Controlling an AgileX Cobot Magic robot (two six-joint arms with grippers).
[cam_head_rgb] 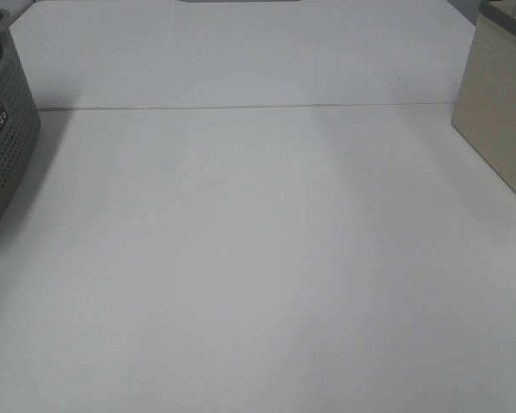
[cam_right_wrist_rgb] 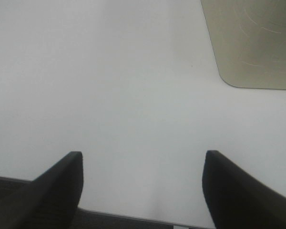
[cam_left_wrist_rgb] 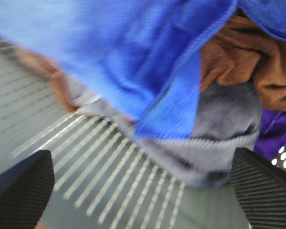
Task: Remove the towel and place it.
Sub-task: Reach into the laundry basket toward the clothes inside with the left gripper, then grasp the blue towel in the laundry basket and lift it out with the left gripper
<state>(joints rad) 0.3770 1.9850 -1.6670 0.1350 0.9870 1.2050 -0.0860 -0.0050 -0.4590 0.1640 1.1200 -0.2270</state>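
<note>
- At the left edge of the exterior high view, a grey perforated basket [cam_head_rgb: 4, 146] stands on the white table [cam_head_rgb: 258, 258]; only part of its wall shows, and its contents are hidden from this camera.
- At the right edge of the same view stands a beige box [cam_head_rgb: 499, 112], well apart from the basket, with bare table between them.
- Neither arm appears in the exterior high view.
- The left wrist view looks into the basket, with slatted floor and a bit of holed wall showing.
- The towel [cam_left_wrist_rgb: 119, 52], royal blue and plush, lies on top of a heap of other cloths: a brown cloth [cam_left_wrist_rgb: 238, 62], a grey cloth [cam_left_wrist_rgb: 219, 124] under its hanging edge, and a purple cloth [cam_left_wrist_rgb: 276, 129] by the wall. The picture is blurred.
- The left gripper [cam_left_wrist_rgb: 140, 157] has its fingers spread wide, just short of the heap. Nothing is between them, and they do not touch the towel.
- The right gripper [cam_right_wrist_rgb: 143, 155] hangs over bare table near a corner of the box, its fingers wide apart and holding nothing.
</note>
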